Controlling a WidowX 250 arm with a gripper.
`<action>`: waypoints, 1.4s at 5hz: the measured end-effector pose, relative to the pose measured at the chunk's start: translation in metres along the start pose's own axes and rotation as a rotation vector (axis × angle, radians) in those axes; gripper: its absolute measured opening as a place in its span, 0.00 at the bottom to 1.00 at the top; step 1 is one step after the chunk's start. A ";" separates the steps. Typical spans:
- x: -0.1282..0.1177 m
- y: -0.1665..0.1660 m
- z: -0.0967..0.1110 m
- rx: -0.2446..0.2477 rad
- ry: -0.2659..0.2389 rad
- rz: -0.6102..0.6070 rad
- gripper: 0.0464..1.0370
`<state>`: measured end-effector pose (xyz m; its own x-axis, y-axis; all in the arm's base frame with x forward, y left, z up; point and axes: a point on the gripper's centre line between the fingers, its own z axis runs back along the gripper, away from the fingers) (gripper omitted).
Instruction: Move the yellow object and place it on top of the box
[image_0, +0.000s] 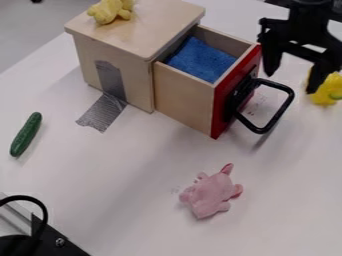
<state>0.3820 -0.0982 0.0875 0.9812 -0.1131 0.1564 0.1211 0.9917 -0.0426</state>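
The gripper (290, 83), fingers apart at two o'clock, may snag the handle (281, 112) if it swings too low.

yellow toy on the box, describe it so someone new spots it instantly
Start at the wooden box with the pulled-out, red-fronted drawer, then go to its top, by the picture's top edge. The small, lumpy yellow toy lies there. The other yellow thing is on the table, beside the gripper.
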 end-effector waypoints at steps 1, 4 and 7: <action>0.021 -0.008 -0.011 -0.016 -0.005 0.039 0.96; 0.072 -0.017 -0.042 0.055 -0.045 0.251 0.96; 0.085 -0.025 -0.068 0.105 0.015 0.375 0.96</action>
<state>0.4722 -0.1365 0.0343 0.9566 0.2587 0.1343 -0.2620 0.9650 0.0071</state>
